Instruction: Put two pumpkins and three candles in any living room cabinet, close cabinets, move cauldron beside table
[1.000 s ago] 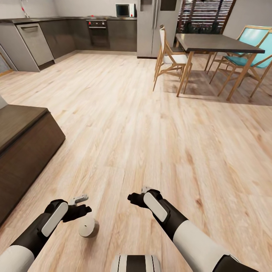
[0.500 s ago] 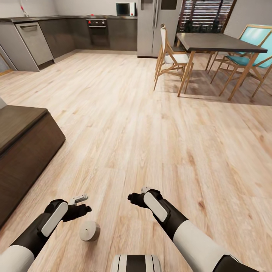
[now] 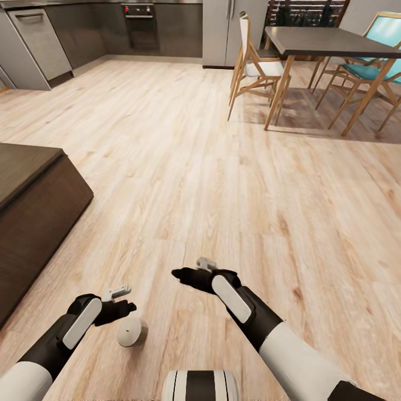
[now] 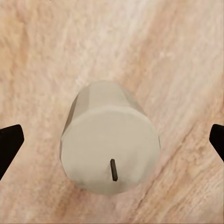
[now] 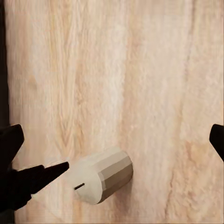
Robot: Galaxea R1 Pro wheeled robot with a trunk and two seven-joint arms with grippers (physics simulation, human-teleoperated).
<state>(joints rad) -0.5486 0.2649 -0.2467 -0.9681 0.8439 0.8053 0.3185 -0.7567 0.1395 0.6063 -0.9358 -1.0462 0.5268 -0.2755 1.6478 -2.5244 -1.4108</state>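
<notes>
Candle (image 4: 110,145) stands on floor (image 3: 223,184) between spread left fingers (image 4: 8,144) (untouched).

The pale planked wooden floor (image 3: 184,167) looks matt, its grain streaked tan and cream. The long, low dark-brown wooden cabinet (image 3: 33,206) has a smooth, flat finish — no sheen. The short cream faceted candle (image 4: 110,144) looks waxy and matt, with a dull dark wick. The black-and-white left gripper (image 3: 123,299) and right gripper (image 3: 186,268) read as smooth moulded plastic. The dark square-topped dining table (image 3: 328,42) has a faintly glossy top on light wooden legs.
</notes>
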